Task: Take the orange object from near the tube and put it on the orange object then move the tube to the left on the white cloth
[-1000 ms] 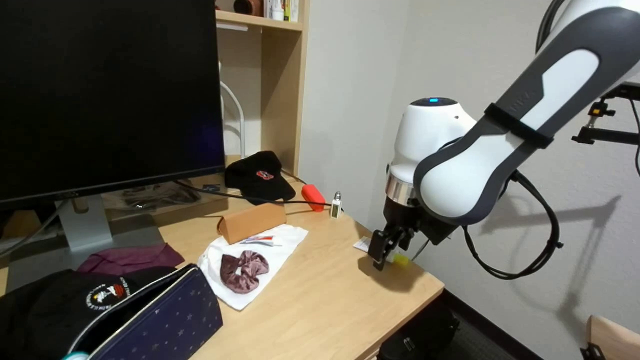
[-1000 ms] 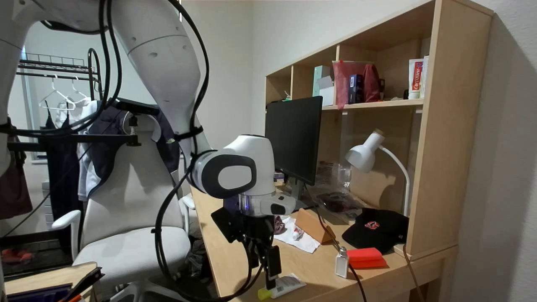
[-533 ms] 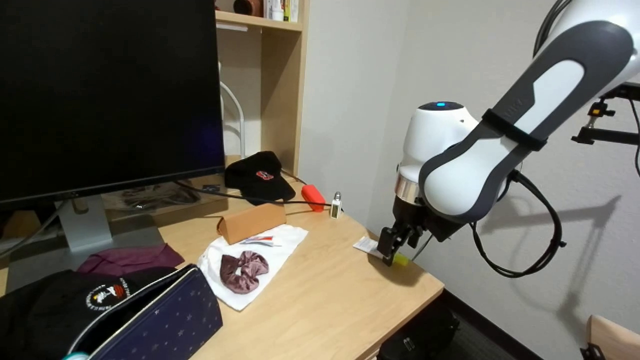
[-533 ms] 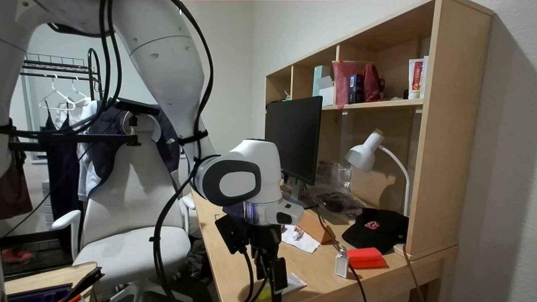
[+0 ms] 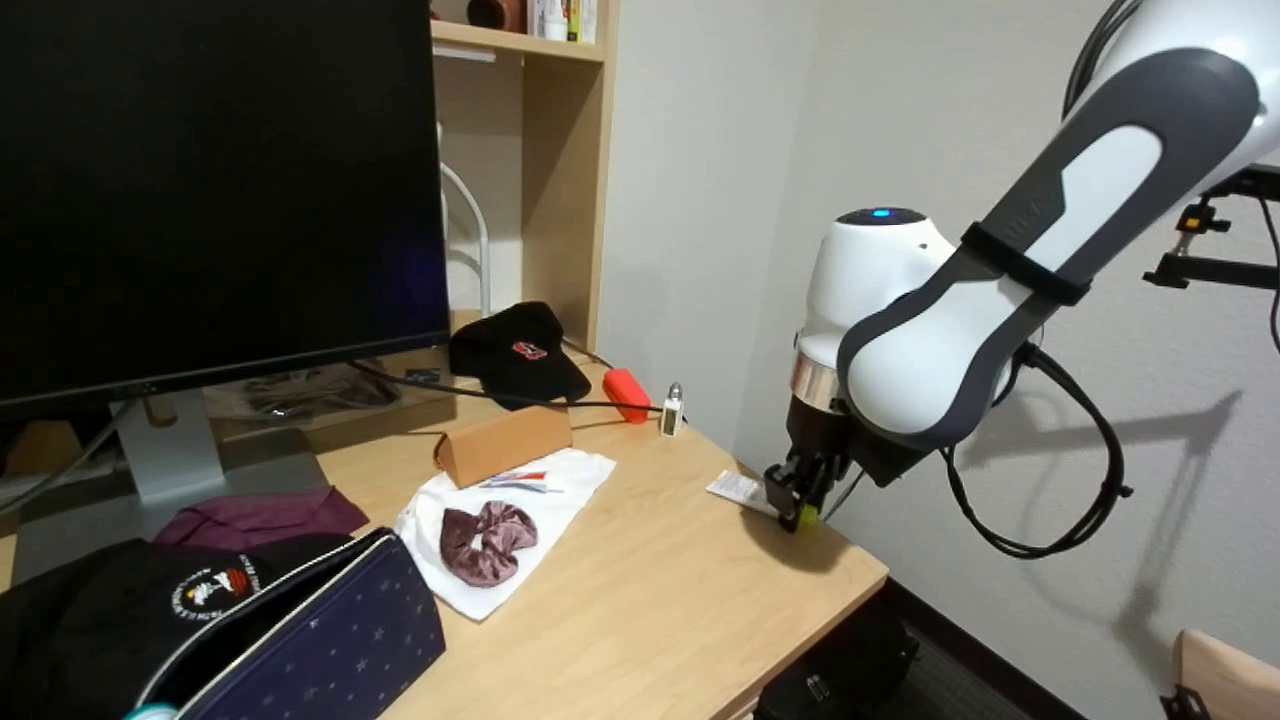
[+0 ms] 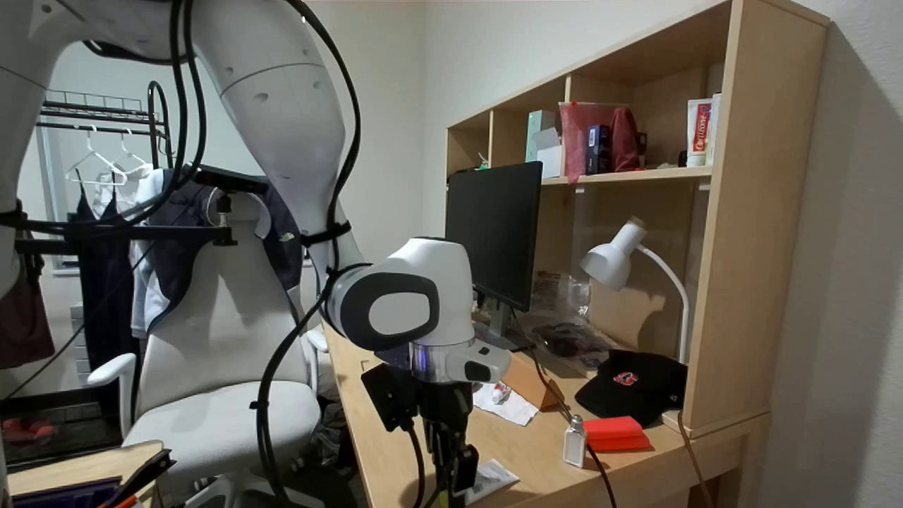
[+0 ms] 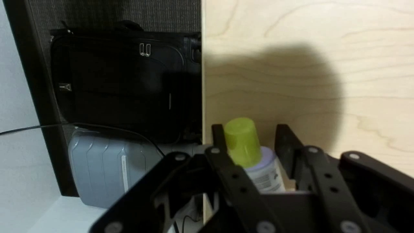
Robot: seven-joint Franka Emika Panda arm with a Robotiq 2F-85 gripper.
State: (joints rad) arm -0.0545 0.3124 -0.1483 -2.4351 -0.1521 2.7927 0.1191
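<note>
Currently, the gripper (image 7: 250,132) stands low near the outer corner of the desk (image 5: 600,610), its jaws partly apart and set on either side of the tube (image 5: 740,490). In the wrist view, one jaw meets or nearly meets the cap (image 7: 242,142); a thin strip of wood appears beside the other. Whether the tube is clamped cannot be told.

The tube lies flat on the desk, between the jaws at its cap end, with its flat end pointing toward the shaker (image 5: 672,412). Its long axis runs roughly square to the closing direction; closing should bear on its sides at the shoulder (image 7: 267,156). The cloth (image 5: 575,485) lies well apart, to the left in an exterior view. Judged step: secure the tube, then lift and carry it there. Caution: an end hold may let the flat end droop or swing.

Materials: cap, yellow-green plastic, a short tapered cylinder; tube, white and printed, lilac at the shoulder, probably soft-walled; cloth, thin, white, creased. At the cloth's back edge lies a tan, prism-shaped case (image 5: 505,445), perhaps the task's orange object; on the cloth, a velvety mauve scrunchie (image 5: 490,565). Desk: smooth, pale wood grain.
</note>
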